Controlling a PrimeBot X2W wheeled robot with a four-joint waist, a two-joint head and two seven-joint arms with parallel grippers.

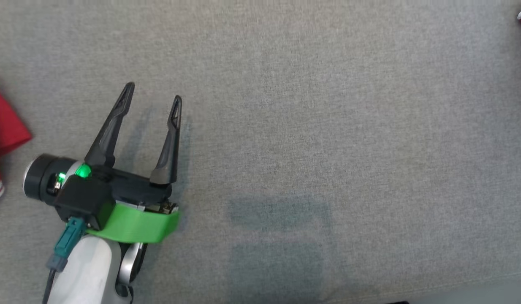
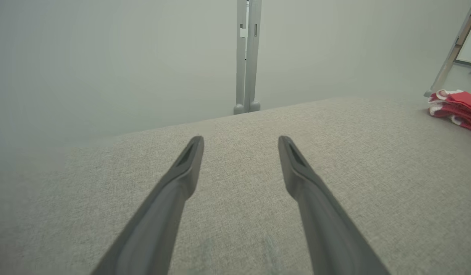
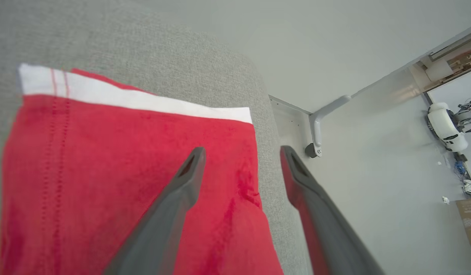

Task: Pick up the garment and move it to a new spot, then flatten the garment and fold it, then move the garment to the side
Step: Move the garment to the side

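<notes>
Under the right pincer (image 3: 241, 149), spread wide, the red garment (image 3: 105, 172) looks light and floppy; I'd pinch the white-band edge (image 3: 144, 101). And the left pincer (image 1: 153, 91) is spread too.

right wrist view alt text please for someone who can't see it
A red cloth garment with a white band lies flat on a grey woven fabric surface, near that surface's edge. The right hand is open above it, its two long dark fingers straddling the garment's right side, with pale floor beyond.
</notes>
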